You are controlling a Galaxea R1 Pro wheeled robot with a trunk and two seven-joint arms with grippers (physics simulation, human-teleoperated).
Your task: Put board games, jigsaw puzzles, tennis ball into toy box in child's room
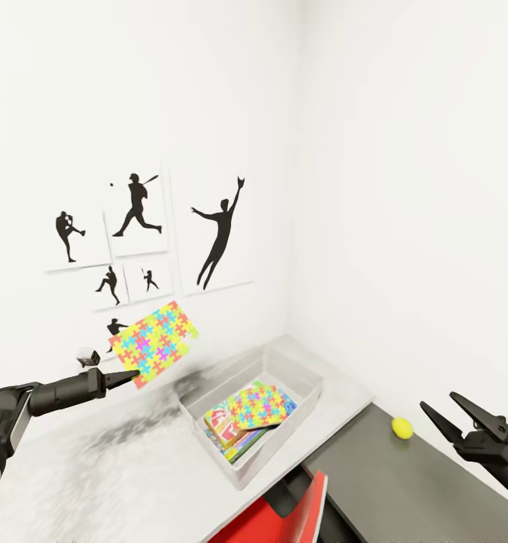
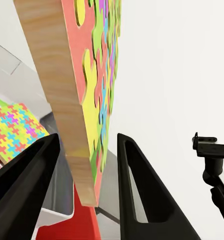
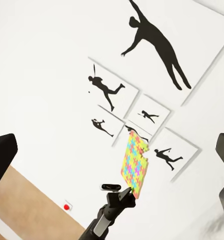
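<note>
Room: white walls meeting at a corner; black sports-silhouette pictures (image 1: 140, 241) hang on the wall behind the counter. No readable writing on them.
Surface: light-grey counter (image 1: 95, 467) running into the corner, its top mottled with dark smudges; a lower dark grey shelf unit (image 1: 404, 483) adjoins its right end.
Toy box: pale grey bin (image 1: 303, 381) on the counter near its right edge, lidless. Inside lie a jigsaw puzzle (image 1: 257, 405) on top of colourful board games (image 1: 223, 431); print on the boxes too small to read.
Left gripper: (image 1: 133, 372) raised above the counter, clamped on a corner of the second jigsaw puzzle (image 1: 154, 343), which is held in the air left of the toy box, tilted. Left wrist view shows the puzzle's wooden edge (image 2: 67, 100) between the two fingers (image 2: 141, 195).
Right gripper: (image 1: 446, 411) over the shelf unit, jaws spread, grasping nothing.
Tennis ball: (image 1: 401, 428) on the shelf unit, near the wall, just beside the right gripper.
Other: red object (image 1: 284, 520) at the counter's front edge, identity unclear.
</note>
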